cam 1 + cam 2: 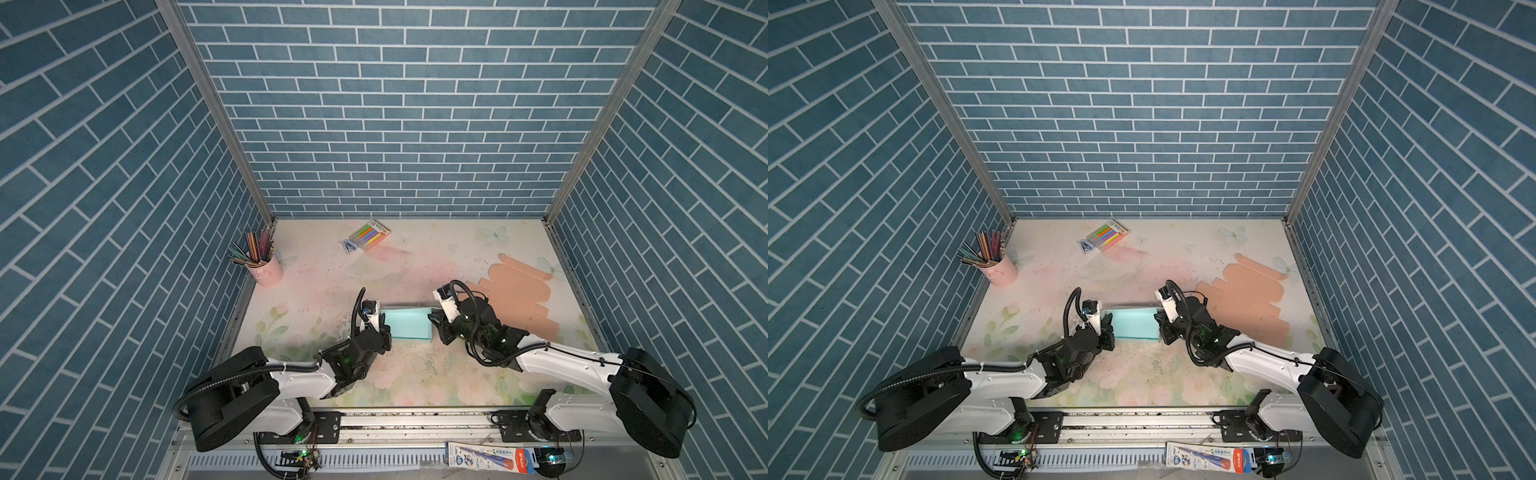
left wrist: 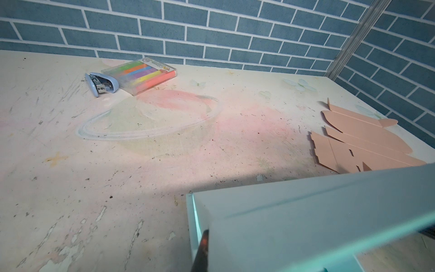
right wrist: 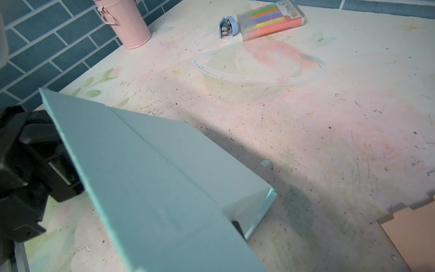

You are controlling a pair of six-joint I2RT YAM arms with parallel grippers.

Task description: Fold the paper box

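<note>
A: Since the left arm and the right arm meet near the middle of the tabletop, where is the box?

B: Between them, just toward 6 o'clock from the centre, its long side running from 9 to 3. It is pale teal and partly folded, with one wide panel slanting.

A: And the jaws?

B: The left jaws are pinched tight on the box's 9 o'clock end. In the left wrist view one dark finger lies against the panel by that edge. The right jaws stand narrow, part open at the 3 o'clock end. One finger shows tucked under the panel, and the other is hidden behind it.

A: Does the box touch the tabletop?

B: I cannot tell. Its shadow falls toward 12 o'clock.

A: What else is there?

B: A flat peach blank lies at 3 o'clock, with the right arm over its near edge in both top views. A pink cup of pencils stands at 10 o'clock. A marker case lies at 12 o'clock, with a blue stapler just beside it, at its 8 o'clock.
</note>
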